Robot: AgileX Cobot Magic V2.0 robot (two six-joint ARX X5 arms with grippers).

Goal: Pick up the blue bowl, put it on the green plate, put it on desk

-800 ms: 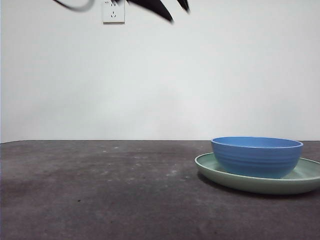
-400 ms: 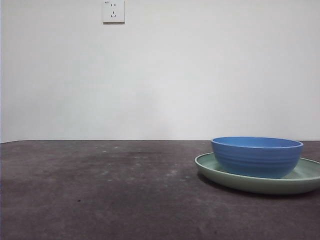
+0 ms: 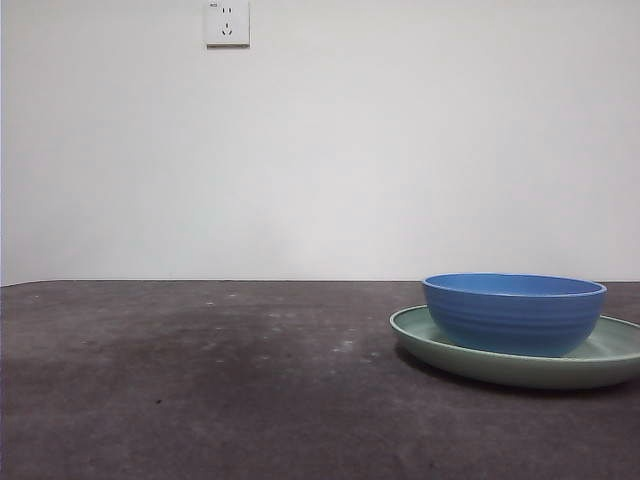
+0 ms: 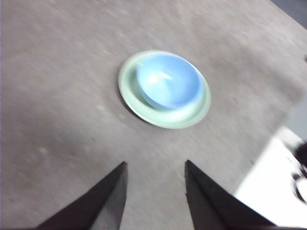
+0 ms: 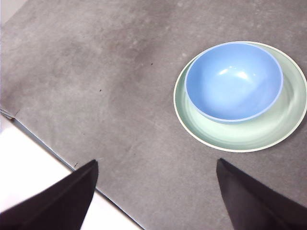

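The blue bowl (image 3: 514, 312) sits upright in the green plate (image 3: 420, 333), which rests on the desk (image 3: 200, 380) at the right of the front view. Both also show in the left wrist view, bowl (image 4: 168, 80) in plate (image 4: 129, 91), and in the right wrist view, bowl (image 5: 233, 80) in plate (image 5: 249, 136). My left gripper (image 4: 156, 178) is open and empty, high above the desk and well away from the plate. My right gripper (image 5: 156, 172) is open wide and empty, also raised and apart from the plate. Neither gripper shows in the front view.
A white wall with a power socket (image 3: 227, 22) stands behind the desk. The desk's edge (image 5: 57, 158) runs near my right gripper, with a pale floor beyond. Another desk edge and a bright area (image 4: 273, 177) lie beside my left gripper.
The dark arm tips at the top of the front view a second ago have moved out of view. The bowl and plate have not moved.
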